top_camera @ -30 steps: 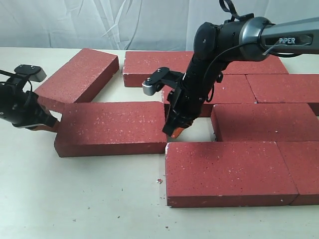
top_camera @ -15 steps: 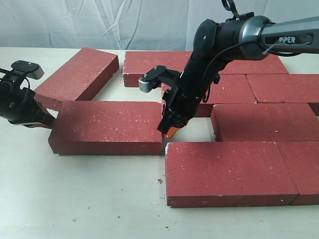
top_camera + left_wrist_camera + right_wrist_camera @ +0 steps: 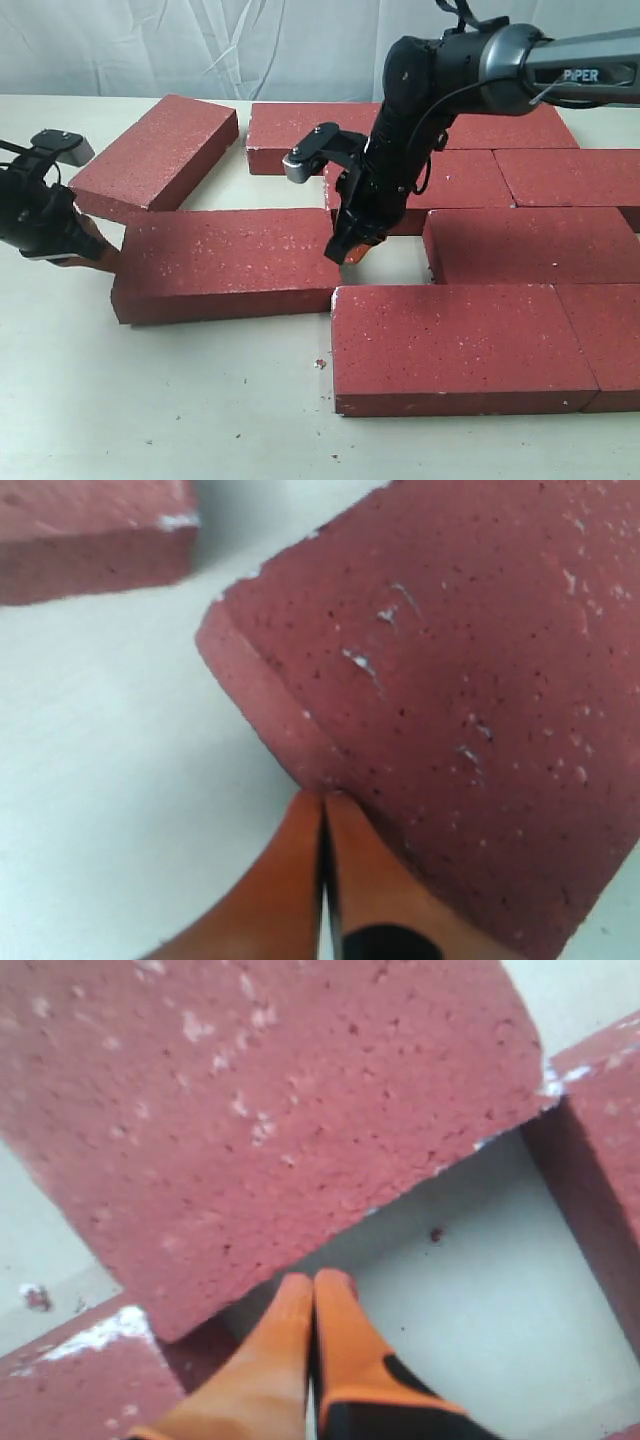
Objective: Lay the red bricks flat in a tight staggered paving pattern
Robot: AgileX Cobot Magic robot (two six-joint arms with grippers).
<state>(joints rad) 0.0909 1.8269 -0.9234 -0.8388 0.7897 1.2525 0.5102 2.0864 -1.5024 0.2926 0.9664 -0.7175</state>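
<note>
Left gripper [image 3: 92, 250], fingers pressed together, butts the left end of the loose brick [image 3: 225, 262]; right gripper [image 3: 350, 252], likewise closed, stands at its right end — push unevenly and you may skew it, jamming it against neighbouring red bricks [image 3: 460, 345].

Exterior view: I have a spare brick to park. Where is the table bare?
Widest bare table: in front of the loose brick, left of the front brick. The small gap right of the loose brick holds the right end effector. Crowded on the right: laid bricks.
</note>
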